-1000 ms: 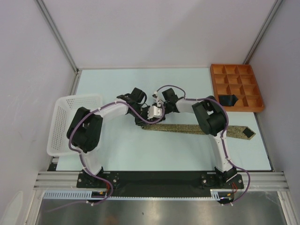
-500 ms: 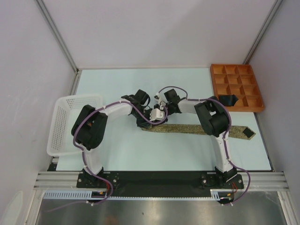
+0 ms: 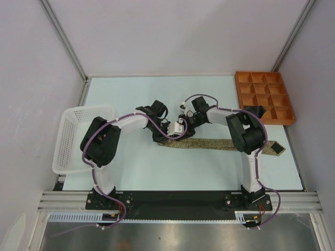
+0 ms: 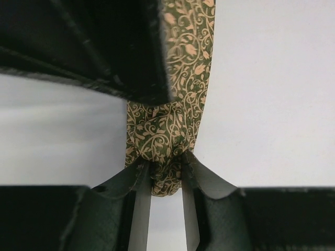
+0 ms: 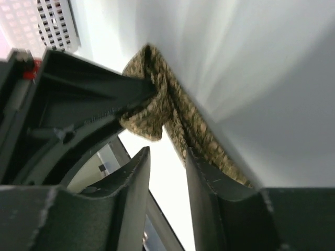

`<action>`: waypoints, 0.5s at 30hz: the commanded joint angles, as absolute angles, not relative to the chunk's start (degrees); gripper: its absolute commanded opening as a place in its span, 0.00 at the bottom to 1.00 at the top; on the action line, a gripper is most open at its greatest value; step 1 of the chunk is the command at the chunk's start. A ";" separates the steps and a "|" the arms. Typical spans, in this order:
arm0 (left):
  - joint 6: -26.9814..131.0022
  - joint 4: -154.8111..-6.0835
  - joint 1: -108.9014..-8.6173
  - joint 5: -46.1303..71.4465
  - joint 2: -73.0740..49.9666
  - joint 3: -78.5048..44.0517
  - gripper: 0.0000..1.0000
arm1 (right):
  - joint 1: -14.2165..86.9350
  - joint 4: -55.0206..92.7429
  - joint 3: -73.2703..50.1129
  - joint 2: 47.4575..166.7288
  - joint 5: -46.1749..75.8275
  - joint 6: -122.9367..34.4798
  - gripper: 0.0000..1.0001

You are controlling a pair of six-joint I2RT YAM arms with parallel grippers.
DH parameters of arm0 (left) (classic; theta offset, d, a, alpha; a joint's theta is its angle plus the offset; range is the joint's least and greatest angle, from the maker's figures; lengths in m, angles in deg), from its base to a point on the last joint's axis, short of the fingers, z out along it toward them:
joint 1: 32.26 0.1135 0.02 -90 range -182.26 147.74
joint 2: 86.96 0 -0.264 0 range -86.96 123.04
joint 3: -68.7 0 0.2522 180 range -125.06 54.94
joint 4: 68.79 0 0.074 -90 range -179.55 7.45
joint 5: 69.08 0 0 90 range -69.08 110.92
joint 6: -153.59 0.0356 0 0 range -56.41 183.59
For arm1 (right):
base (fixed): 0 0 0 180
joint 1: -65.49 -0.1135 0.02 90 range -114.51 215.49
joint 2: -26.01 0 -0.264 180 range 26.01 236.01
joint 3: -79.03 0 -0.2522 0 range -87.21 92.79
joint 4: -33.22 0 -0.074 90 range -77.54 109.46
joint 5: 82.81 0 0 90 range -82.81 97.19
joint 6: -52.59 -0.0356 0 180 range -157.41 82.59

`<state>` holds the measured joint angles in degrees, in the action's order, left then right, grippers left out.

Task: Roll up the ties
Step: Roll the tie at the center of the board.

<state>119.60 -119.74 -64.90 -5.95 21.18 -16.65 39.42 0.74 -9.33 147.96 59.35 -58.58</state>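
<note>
A broad strip of bench (image 3: 157, 172) lies between my bases and the olive tie (image 3: 220, 144). The tie stretches left to right across the middle, its wide tip close to the right edge, one stretch hidden under my right arm. My left end effector (image 4: 165, 173) is clenched on the tie's bunched left end. My right end effector (image 5: 166, 156) hangs just beside it, fingers parted — grasping nothing. Far right, the black tie (image 3: 255, 111) sits at the orange tray's (image 3: 261, 86) near edge, half hidden by my elbow — its lie unclear. The white basket (image 3: 70, 141) hugs the left edge.
</note>
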 commanded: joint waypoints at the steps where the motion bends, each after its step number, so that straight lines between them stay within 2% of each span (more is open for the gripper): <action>1: 120.37 -121.13 -64.69 -6.15 22.73 -17.13 0.29 | 39.99 -5.39 -11.89 143.44 58.34 -54.74 0.33; 2: 120.02 -121.13 -64.34 -6.32 22.38 -17.39 0.29 | 40.26 -6.55 -12.67 143.17 58.25 -53.08 0.28; 7: 119.22 -120.87 -63.46 -7.56 21.06 -17.13 0.27 | 41.49 -10.07 -15.75 141.42 58.86 -50.34 0.20; 12: 118.96 -120.61 -63.37 -7.29 21.06 -17.30 0.27 | 40.79 -9.29 -17.33 138.61 59.75 -51.12 0.19; 15: 118.70 -120.61 -63.29 -7.38 20.88 -17.04 0.27 | 42.10 -2.82 -21.02 133.96 59.22 -54.36 0.21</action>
